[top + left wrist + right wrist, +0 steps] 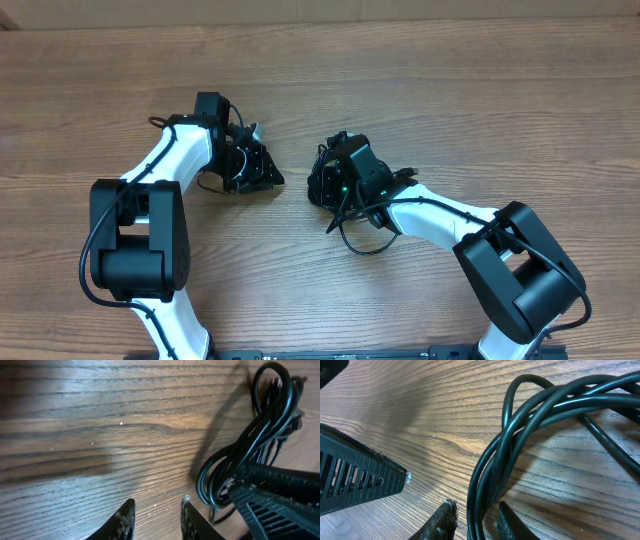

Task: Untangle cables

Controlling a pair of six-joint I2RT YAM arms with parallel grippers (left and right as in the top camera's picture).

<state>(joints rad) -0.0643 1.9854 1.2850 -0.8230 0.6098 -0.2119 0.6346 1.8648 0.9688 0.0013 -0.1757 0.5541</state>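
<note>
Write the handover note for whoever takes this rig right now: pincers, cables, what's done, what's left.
Left pincer: open, nothing between its fingers, low over the table just beside the cables.
Right pincer: its fingers straddle several strands of the bundle; cannot tell whether they clamp.
Cables: one bunched coil of overlapping loops lying on the wood at the right pincer.
Done: no cable separated yet.
Left: get a firm grip, draw the strands apart, and lay each cable out on its own.
</note>
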